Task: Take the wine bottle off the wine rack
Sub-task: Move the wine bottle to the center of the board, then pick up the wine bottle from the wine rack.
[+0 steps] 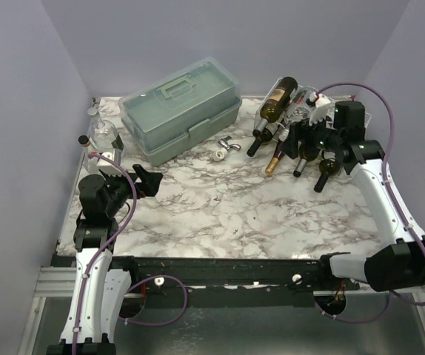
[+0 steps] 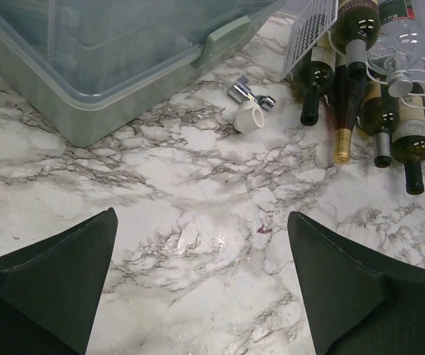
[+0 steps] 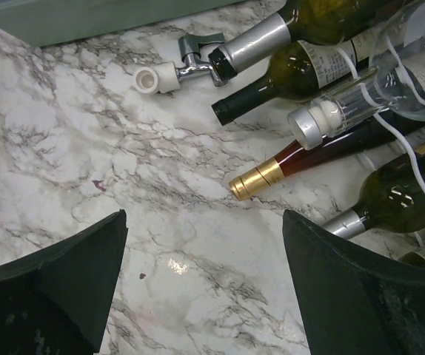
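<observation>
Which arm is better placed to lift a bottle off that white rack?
Right. The right gripper, open, hovers just before the wine bottles at the wine rack; the left gripper, also open, sits across the table.

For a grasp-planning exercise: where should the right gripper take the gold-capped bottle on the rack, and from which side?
Likely the gold-capped bottle's neck, behind the cap, from above: it juts clear of the rack, while other bottles crowd its body.

Counted ahead of the right hand (image 3: 203, 222): six wine bottles (image 3: 301, 74), namely five dark ones and one clear bottle (image 3: 390, 81), plus one white wire rack (image 2: 309, 29). Off to that hand's left: one chrome tap fitting (image 3: 190, 66) and one pale green toolbox (image 1: 179, 107).
</observation>
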